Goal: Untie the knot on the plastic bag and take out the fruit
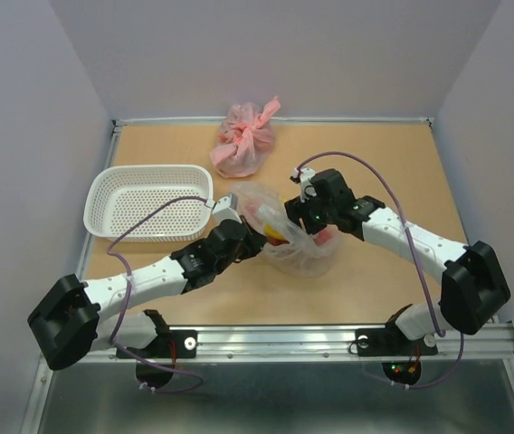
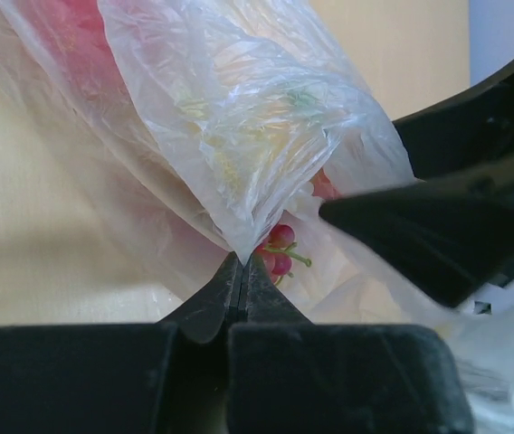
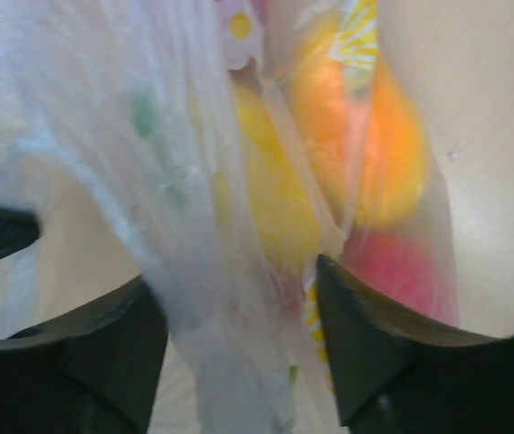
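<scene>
The clear plastic bag [image 1: 298,244] lies at the middle of the table with fruit inside. My left gripper [image 1: 255,237] is shut on a fold of the bag [image 2: 239,136] and pinches the film at its tip. A small red grape bunch [image 2: 278,250] shows just behind the pinch. My right gripper [image 1: 300,217] is open, with bag film [image 3: 194,226] hanging between its fingers [image 3: 356,344]. A yellow fruit [image 3: 271,181], an orange fruit [image 3: 366,136] and a red fruit [image 3: 402,271] show through the plastic. I cannot make out the knot.
A white perforated basket [image 1: 148,201] stands at the left. A tied pink bag [image 1: 246,140] lies at the back centre. The right arm's black finger [image 2: 438,226] crosses the left wrist view on the right.
</scene>
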### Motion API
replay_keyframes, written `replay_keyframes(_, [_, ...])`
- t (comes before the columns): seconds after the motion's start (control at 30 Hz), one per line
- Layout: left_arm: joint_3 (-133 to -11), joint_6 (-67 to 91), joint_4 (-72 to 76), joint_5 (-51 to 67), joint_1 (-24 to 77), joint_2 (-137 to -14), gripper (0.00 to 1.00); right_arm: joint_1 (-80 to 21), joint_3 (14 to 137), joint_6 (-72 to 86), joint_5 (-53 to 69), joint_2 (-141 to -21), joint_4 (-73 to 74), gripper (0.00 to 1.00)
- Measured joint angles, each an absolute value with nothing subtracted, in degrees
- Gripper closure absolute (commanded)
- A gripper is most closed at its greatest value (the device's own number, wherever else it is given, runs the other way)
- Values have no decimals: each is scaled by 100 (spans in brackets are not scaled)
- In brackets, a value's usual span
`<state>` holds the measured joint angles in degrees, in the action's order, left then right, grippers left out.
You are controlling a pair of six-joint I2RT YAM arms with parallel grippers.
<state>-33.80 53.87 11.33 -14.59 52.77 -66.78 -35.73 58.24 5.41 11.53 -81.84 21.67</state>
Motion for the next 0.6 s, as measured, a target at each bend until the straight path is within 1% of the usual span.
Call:
replay_keyframes(0.03, [-3380,5395,1120,-1463,5277,-6637,100,-3573,5815,563,921,-8226,2128,63])
replay_keyframes(0.07, [-3376,5408,1105,-1468,5277,-6595,100,-3573,5808,563,779,-8259,2088,72])
replay_keyframes(0.1, [-3371,5419,1063,-1490,5277,-6488,100,-3573,5798,622,421,-8296,2016,94])
replay_keyframes(0.13, [-3363,5439,1037,-1511,5277,-6377,100,-3573,5784,648,272,-8307,1970,100])
replay_keyframes(0.23, [-3234,5555,1041,-1549,5277,-6003,100,-3579,5690,801,-346,-8309,1839,100])
replay_keyframes(0.3, [-3107,5673,1017,-1562,5282,-5747,100,-3603,5605,965,-478,-8254,1752,100])
replay_keyframes(0.43, [-2792,6001,888,-1627,5284,-5186,100,-3332,5513,1387,-346,-7933,1734,99])
replay_keyframes(0.6, [-2696,6289,840,-1669,5227,-4602,100,-2945,5522,1890,163,-7376,1741,99])
